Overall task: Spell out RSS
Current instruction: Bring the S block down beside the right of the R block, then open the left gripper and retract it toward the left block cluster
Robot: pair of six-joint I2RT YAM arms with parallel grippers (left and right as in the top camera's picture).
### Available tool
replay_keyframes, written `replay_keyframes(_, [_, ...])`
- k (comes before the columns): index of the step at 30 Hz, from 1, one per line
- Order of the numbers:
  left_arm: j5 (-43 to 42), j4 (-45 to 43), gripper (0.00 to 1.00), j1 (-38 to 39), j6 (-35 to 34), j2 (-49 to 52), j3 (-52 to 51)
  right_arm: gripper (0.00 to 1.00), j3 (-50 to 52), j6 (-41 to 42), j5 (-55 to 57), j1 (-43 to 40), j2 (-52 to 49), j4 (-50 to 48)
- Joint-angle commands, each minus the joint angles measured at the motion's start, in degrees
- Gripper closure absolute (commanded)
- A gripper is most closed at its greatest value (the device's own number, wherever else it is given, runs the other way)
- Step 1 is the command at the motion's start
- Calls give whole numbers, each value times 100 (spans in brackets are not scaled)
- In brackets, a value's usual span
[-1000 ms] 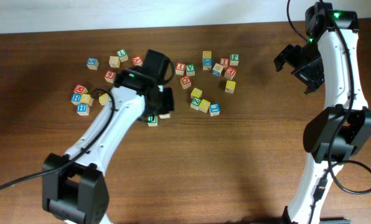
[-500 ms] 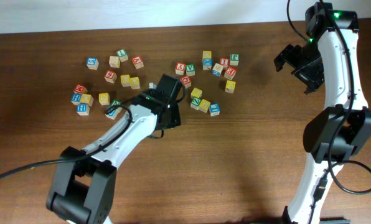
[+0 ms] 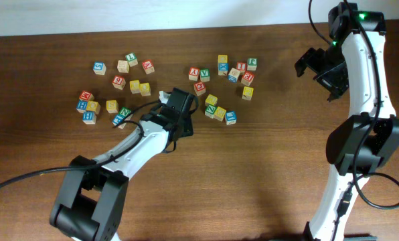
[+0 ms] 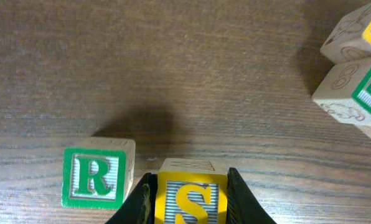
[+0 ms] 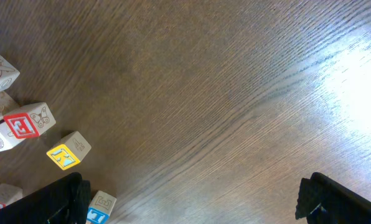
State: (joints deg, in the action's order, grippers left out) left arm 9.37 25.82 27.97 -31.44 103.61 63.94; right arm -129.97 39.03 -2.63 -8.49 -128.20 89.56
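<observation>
One S cube point(image 4: 192, 200) sits clamped in left gripper point(image 4: 190, 182); we see R cube point(image 4: 95, 178) just beside, leftward in wrist view (right gripper point(image 5: 195, 186) wide).

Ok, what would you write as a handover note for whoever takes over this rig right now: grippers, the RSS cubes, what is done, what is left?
Left gripper: shut on a yellow S cube.
Right gripper: open, holding nothing, over bare table at the right.
R cube: on the table, letter up. The held S is just to its right in the left wrist view, with a narrow gap between them.
Done: R placed, first S brought beside it.
Left: release this S, then fetch the second S from the loose cubes. Its letter cannot be read from overhead.
</observation>
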Motion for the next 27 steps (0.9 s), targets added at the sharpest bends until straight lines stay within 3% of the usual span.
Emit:
replay_keyframes(1, [120,-94,81,11,238,136,-55,2,-81,24,31,-20,140,0])
replay_keyframes(27, [503,-131,81,11,240,367,-136,2,-81,24,31,-20,140,0])
